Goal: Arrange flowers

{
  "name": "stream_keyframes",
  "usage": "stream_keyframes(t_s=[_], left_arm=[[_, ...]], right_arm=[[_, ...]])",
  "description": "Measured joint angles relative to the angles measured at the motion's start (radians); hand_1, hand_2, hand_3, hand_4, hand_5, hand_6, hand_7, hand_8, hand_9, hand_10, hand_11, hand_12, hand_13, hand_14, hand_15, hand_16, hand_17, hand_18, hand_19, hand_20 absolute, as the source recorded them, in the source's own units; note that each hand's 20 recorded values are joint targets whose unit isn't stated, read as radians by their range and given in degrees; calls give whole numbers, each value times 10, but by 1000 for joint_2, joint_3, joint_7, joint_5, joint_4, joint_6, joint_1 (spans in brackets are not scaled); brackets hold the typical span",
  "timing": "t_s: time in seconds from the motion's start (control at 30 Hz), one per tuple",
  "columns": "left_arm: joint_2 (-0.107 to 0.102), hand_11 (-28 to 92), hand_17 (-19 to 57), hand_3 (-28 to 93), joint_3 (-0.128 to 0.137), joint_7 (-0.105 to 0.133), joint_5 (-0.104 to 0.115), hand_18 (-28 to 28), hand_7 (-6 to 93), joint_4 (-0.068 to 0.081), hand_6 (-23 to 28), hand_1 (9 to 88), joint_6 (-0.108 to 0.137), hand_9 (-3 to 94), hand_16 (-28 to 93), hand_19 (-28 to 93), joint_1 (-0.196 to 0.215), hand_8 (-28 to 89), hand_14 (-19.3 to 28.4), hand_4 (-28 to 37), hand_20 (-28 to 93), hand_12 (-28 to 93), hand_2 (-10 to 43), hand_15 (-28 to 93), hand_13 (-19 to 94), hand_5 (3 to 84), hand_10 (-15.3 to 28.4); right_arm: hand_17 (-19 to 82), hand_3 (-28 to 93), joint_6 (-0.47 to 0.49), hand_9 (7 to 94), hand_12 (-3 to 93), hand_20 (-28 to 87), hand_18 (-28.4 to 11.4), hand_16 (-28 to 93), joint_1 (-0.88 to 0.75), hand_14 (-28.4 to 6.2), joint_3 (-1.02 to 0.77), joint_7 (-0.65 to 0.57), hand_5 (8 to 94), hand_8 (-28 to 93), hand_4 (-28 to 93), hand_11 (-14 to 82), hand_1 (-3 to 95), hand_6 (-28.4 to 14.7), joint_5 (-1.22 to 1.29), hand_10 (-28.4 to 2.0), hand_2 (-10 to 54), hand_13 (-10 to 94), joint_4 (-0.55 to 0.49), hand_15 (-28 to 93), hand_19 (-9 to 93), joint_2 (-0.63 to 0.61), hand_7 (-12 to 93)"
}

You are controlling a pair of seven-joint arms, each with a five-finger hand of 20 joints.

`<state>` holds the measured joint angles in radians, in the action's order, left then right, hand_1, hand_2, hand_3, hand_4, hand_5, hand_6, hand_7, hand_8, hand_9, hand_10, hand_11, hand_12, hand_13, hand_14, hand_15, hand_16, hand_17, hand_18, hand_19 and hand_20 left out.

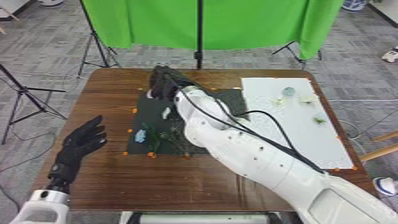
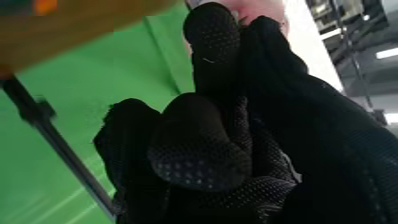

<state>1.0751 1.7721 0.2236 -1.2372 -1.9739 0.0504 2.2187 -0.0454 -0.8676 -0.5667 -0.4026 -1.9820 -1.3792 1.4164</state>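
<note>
The head view laid out the work around the dark mat (image 1: 147,106) on the table (image 1: 124,185). A blue flower (image 1: 140,136) lay on the mat near its left edge, with green stems (image 1: 155,137) just beside it, and a small white piece (image 1: 166,113) lay farther back on it. On the white sheet (image 1: 315,145), right of the mat, were pale flowers (image 1: 289,91) and a green sprig (image 1: 320,120). The left robot hand (image 1: 82,140) was left of the mat, open with relaxed fingers and holding nothing. The right robot hand (image 1: 164,82) was above the mat's far edge, toward its left. The right wrist view added a pinkish thing (image 2: 258,7) at the tip of that right robot hand (image 2: 204,145); the hand was mostly closed, but whether it gripped that thing was impossible to tell.
</note>
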Motion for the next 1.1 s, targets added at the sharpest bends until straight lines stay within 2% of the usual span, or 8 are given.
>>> stream_keyframes(t_s=[0.23,0.3,0.43,0.5,0.63,0.8,1.1], left_arm=[[-3,115,94,529,0,5,-9,113,117,5,-3,427,-4,306,38,64,-8,-61,139,-24,214,166,-95,137,307,284,80],[-3,114,92,506,1,8,-21,111,126,5,-7,451,-5,295,41,62,-9,-64,134,-7,216,169,-95,133,300,272,78],[-3,107,88,463,1,12,-60,108,119,6,-11,474,-6,284,47,56,-9,-62,132,16,219,174,-95,129,294,259,74],[-2,105,88,459,1,13,-69,108,115,6,-11,472,-6,286,49,56,-9,-61,133,22,219,175,-95,131,295,260,75],[-1,105,87,467,1,13,-69,109,115,6,-10,460,-6,288,49,56,-9,-59,135,28,219,176,-95,134,295,261,76],[-1,102,86,475,-1,13,-65,109,113,6,-10,449,-6,288,48,57,-8,-60,137,23,218,176,-94,134,296,261,76],[1,96,85,495,-1,10,-63,110,105,5,-7,435,-8,290,48,59,-8,-56,138,15,217,180,-95,134,298,263,76]], right_arm=[[637,770,3,920,441,643,-149,380,-32,-16,29,-11,832,140,-282,86,551,-8,12,-88,-95,908,30,641,932,14,212],[638,781,4,922,425,644,-151,380,-38,-18,32,-14,835,134,-282,80,542,-7,20,-90,-95,909,35,640,932,17,205],[638,811,3,925,394,643,-154,377,-46,-21,37,-21,842,128,-283,69,520,-9,46,-94,-95,914,44,632,932,23,187],[638,815,2,923,380,641,-157,376,-46,-22,41,-23,844,124,-283,62,511,-9,66,-96,-95,916,46,629,932,26,178],[632,815,1,897,345,630,-152,378,-47,-23,46,-25,821,120,-283,51,500,-10,87,-102,-95,913,46,613,932,31,160],[620,838,3,834,285,618,-151,375,-49,-25,48,-30,764,86,-283,101,469,-13,86,-115,-95,903,46,599,932,36,172],[608,843,20,772,199,605,-151,367,-52,-30,43,-40,713,15,-283,155,445,-13,77,-125,-95,894,61,586,932,40,184]])
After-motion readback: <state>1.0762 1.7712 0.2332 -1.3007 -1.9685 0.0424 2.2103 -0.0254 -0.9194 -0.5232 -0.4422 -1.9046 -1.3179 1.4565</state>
